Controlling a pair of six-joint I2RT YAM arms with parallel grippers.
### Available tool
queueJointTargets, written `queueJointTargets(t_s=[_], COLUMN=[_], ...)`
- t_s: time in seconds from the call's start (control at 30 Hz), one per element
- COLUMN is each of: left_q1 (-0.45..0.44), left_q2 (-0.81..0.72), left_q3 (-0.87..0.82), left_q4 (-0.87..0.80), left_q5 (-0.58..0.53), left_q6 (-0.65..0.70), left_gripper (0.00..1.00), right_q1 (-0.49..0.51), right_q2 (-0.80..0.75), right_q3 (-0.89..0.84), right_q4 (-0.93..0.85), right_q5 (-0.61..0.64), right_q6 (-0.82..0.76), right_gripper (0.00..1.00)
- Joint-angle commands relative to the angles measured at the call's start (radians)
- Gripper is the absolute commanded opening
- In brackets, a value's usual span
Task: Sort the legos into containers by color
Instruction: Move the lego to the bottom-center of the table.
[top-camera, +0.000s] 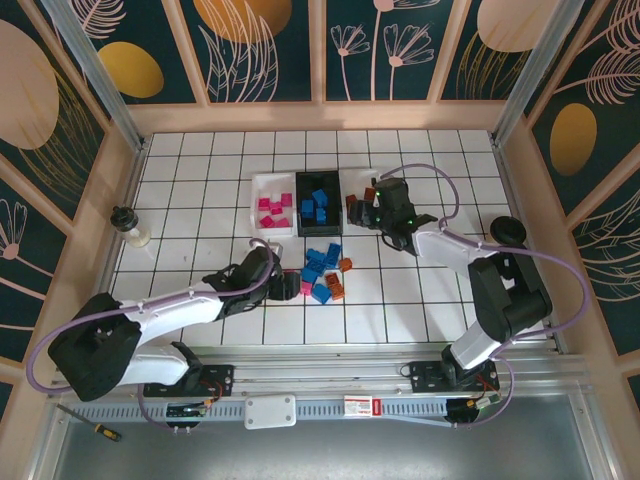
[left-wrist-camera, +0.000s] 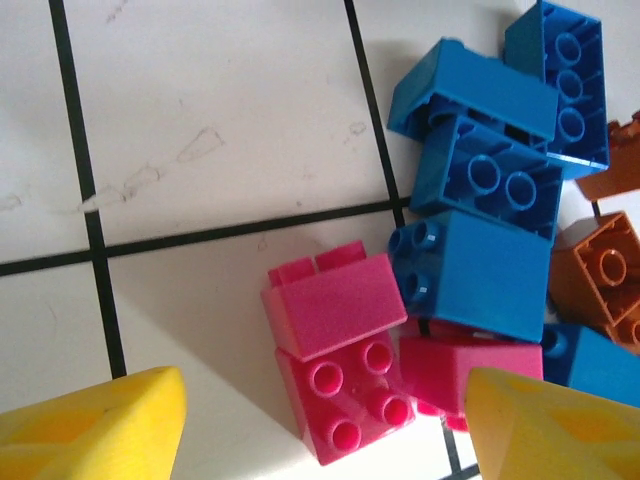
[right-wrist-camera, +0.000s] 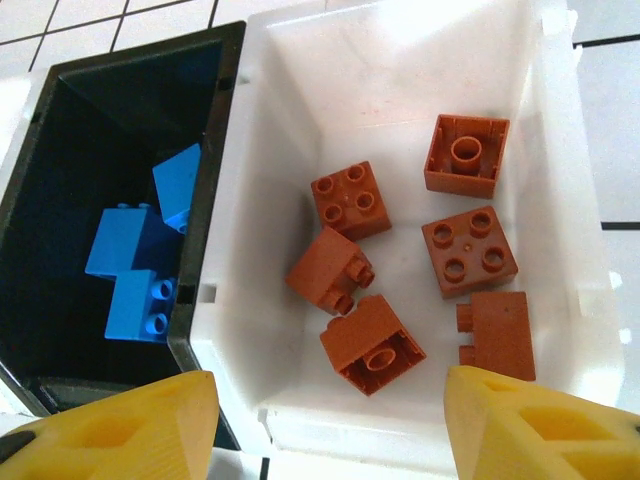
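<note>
the white tiled surface (top-camera: 200, 200) carries everything. the left arm (top-camera: 170, 310) reaches from the near edge toward the middle, and the right arm (top-camera: 490, 280) bends inward to the far row of trays.

the left end effector (left-wrist-camera: 325, 420) is low over the loose pile (top-camera: 322, 270) near the middle of the surface. it is partly open and grips nothing; its yellow fingertips (left-wrist-camera: 90, 430) are on both sides of two stacked pink legos (left-wrist-camera: 335, 305). the right end effector (right-wrist-camera: 330, 420) hangs above the right white tray (right-wrist-camera: 400, 60), also partly open and with nothing between the fingers.

three trays stand side by side at the far part of the surface. the left white tray (top-camera: 262, 182) holds pink bricks (top-camera: 273, 210). the black tray (top-camera: 299, 205) in the middle, touching the right white tray, holds blue bricks (top-camera: 316, 203). in the right white tray lie six orange-brown bricks (right-wrist-camera: 349, 199), some upside down or on their side.

a small bottle (top-camera: 130, 228) stands alone near the left wall.

in the loose pile, blue legos (left-wrist-camera: 470, 275) lie just beside the pink ones and touch them, and orange-brown legos (left-wrist-camera: 600, 270) are at the right side of the blue ones.
</note>
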Motion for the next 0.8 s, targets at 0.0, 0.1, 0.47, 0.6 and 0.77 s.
queueJointTargets(t_s=[0.0, 0.1, 0.47, 0.6, 0.77], left_q1=[-0.004, -0.002, 0.003, 0.014, 0.042], left_q2=[0.050, 0.099, 0.199, 0.165, 0.103], left_q3=[0.055, 0.088, 0.124, 0.069, 0.020], left_q4=[0.019, 0.028, 0.019, 0.002, -0.001], left_q5=[-0.039, -0.066, -0.096, -0.126, -0.115], left_q6=[0.027, 0.040, 0.040, 0.025, 0.015], left_gripper=[0.75, 0.75, 0.60, 0.55, 0.54], right_q1=[0.006, 0.005, 0.004, 0.005, 0.004], right_q2=[-0.039, -0.050, -0.113, -0.128, -0.136], right_q3=[-0.012, -0.018, -0.056, -0.058, -0.060], right_q4=[0.027, 0.026, 0.023, 0.023, 0.029], right_q5=[0.003, 0.003, 0.007, 0.006, 0.003], right_q6=[0.017, 0.017, 0.013, 0.009, 0.014], right_gripper=[0.62, 0.62, 0.62, 0.62, 0.62])
